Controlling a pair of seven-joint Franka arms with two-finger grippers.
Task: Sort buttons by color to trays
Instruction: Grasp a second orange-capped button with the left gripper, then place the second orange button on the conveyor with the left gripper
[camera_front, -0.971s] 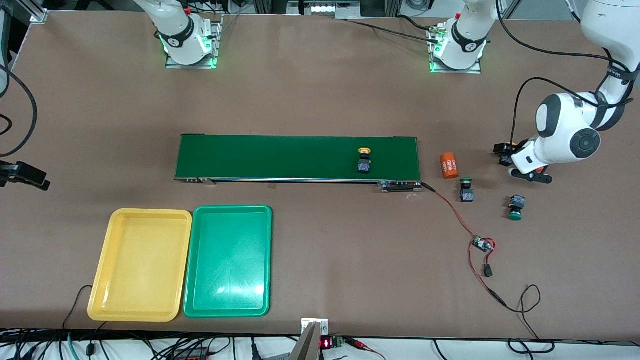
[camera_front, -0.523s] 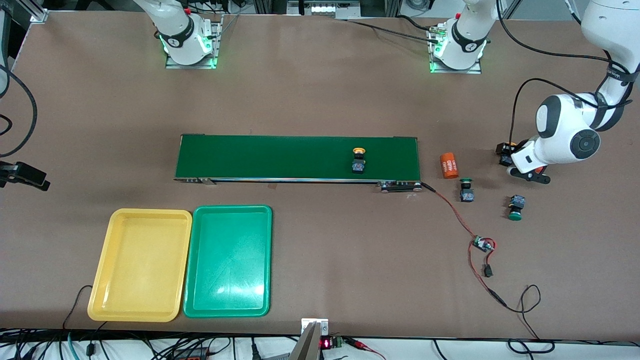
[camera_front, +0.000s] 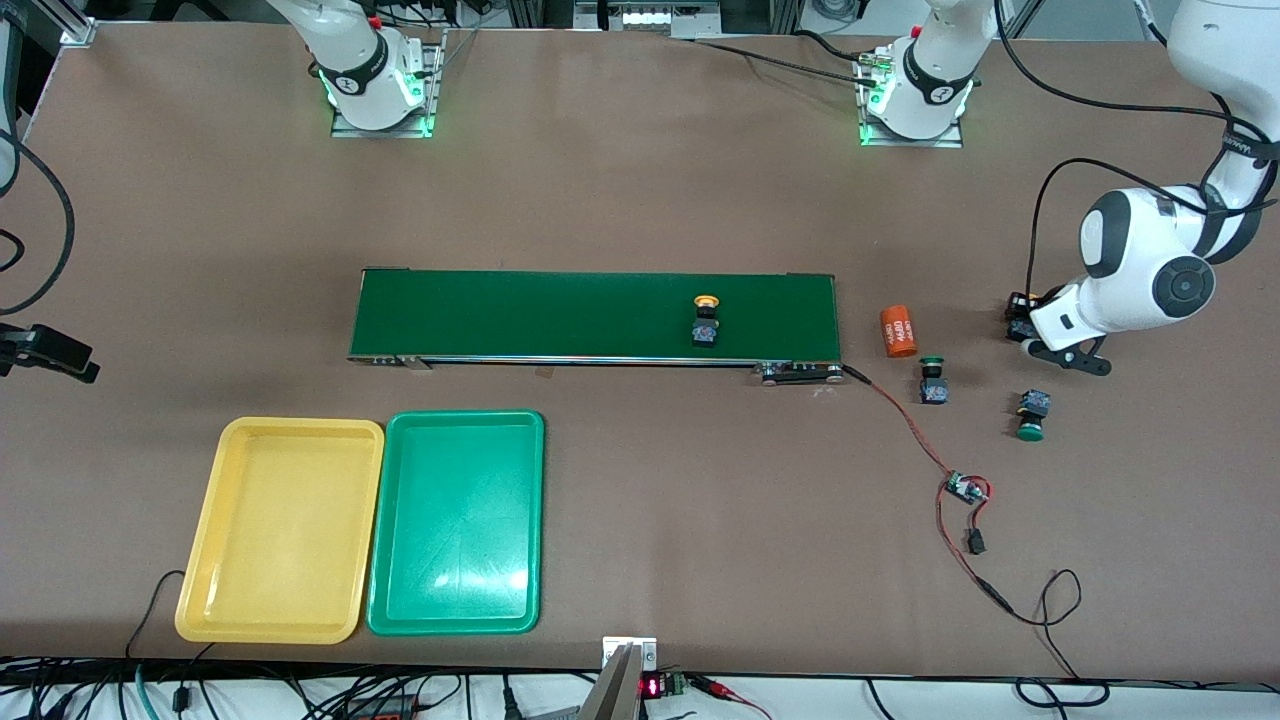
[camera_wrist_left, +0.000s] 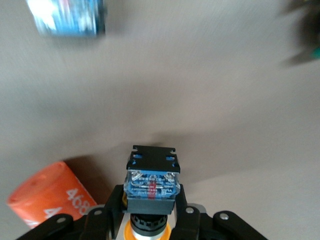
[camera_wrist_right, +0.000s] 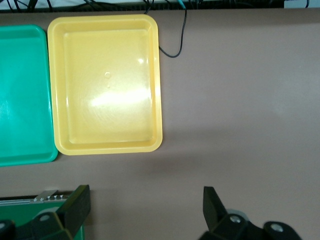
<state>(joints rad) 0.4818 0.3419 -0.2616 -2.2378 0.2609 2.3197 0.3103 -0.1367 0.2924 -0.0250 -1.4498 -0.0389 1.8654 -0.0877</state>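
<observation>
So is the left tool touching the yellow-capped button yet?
Touching. The left wrist view shows the left tool with a finger pressed against each side of the yellow-capped button.

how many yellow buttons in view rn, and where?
2. One yellow button stands on the conveyor belt. The other yellow button is in the left gripper, shut on it, beside the orange cylinder. None in the trays.

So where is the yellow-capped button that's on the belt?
The yellow-capped black push-button stands on the long dark-green conveyor belt, toward the left arm's end, in the front view.
</observation>
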